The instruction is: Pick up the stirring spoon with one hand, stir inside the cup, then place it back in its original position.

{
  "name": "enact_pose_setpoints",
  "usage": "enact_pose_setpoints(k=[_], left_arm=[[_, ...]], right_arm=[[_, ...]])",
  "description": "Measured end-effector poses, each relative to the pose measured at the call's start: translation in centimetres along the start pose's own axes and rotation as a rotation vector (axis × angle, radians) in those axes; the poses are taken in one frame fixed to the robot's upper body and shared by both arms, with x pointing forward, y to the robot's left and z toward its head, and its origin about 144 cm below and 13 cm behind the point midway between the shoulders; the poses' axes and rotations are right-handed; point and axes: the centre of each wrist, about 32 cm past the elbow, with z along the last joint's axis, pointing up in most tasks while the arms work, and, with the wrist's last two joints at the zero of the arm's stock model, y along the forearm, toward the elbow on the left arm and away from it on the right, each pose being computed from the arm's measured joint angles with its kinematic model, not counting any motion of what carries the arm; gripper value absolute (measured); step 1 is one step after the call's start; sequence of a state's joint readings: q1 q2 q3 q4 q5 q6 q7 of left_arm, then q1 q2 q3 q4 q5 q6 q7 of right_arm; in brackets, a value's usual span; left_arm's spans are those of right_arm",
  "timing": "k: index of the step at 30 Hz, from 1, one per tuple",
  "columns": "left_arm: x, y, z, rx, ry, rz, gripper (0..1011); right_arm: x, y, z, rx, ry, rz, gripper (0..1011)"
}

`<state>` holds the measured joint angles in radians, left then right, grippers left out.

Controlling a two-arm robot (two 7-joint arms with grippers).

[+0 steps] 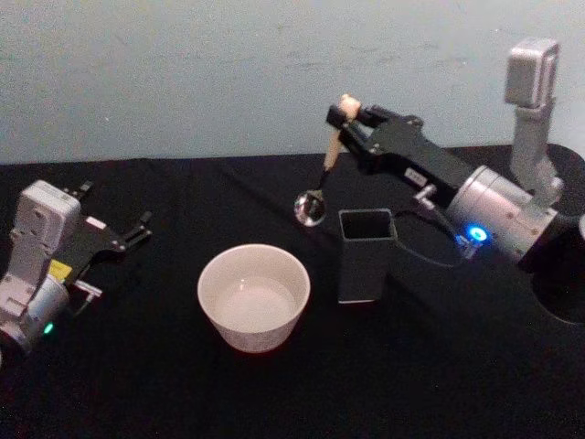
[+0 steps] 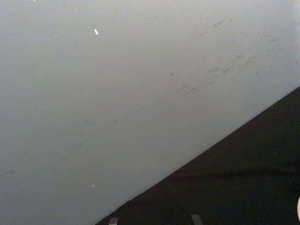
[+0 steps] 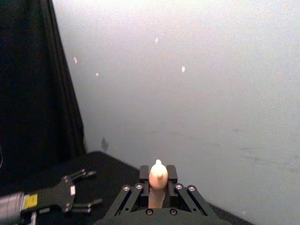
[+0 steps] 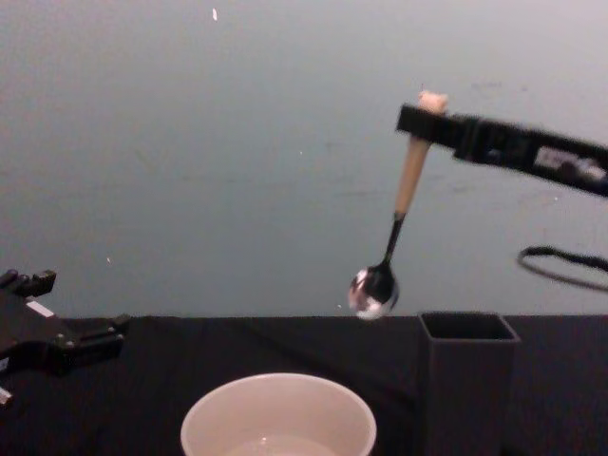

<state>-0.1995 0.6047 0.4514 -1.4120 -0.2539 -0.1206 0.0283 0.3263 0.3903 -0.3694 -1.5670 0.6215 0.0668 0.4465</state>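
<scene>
Chest view: right claw [image 4: 424, 120] clamped on stirring spoon [image 4: 410, 182] top, bowl hanging below; left claw [image 1: 140, 230] idle, apart.

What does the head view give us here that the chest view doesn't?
Head view: the whole cup from above, standing apart from the holder on the holder's left, plus the blue light on the right arm's wrist. Chest view: side-on height, with the stirring spoon hanging in the air, its bowl above the holder's rim level and touching nothing. Both: right tool shut on the spoon's bear-head end, left tool open and parked at the left.
</scene>
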Motion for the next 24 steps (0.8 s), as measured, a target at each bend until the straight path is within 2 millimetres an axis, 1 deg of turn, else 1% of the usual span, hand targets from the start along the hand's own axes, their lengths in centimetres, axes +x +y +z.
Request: enact_pose_setpoints(k=[6, 10, 13, 16, 24], left_arm=[[0.0, 0.0, 0.0, 0.000, 0.000, 0.000, 1001], [0.0, 0.0, 0.0, 0.000, 0.000, 0.000, 1001], [0.0, 0.0, 0.0, 0.000, 0.000, 0.000, 1001], [0.0, 0.0, 0.0, 0.000, 0.000, 0.000, 1001], [0.0, 0.0, 0.0, 0.000, 0.000, 0.000, 1001]], right_arm=[[0.4, -1.4, 0.8, 0.039, -0.002, -0.032, 214], [0.5, -2.2, 1.1, 0.046, -0.013, -0.041, 214], [0.7, -3.2, 1.2, 0.045, -0.031, -0.056, 214], [0.8, -3.9, 1.1, 0.039, -0.039, -0.070, 214], [1.0, -4.7, 0.5, 0.014, -0.045, -0.095, 214]])
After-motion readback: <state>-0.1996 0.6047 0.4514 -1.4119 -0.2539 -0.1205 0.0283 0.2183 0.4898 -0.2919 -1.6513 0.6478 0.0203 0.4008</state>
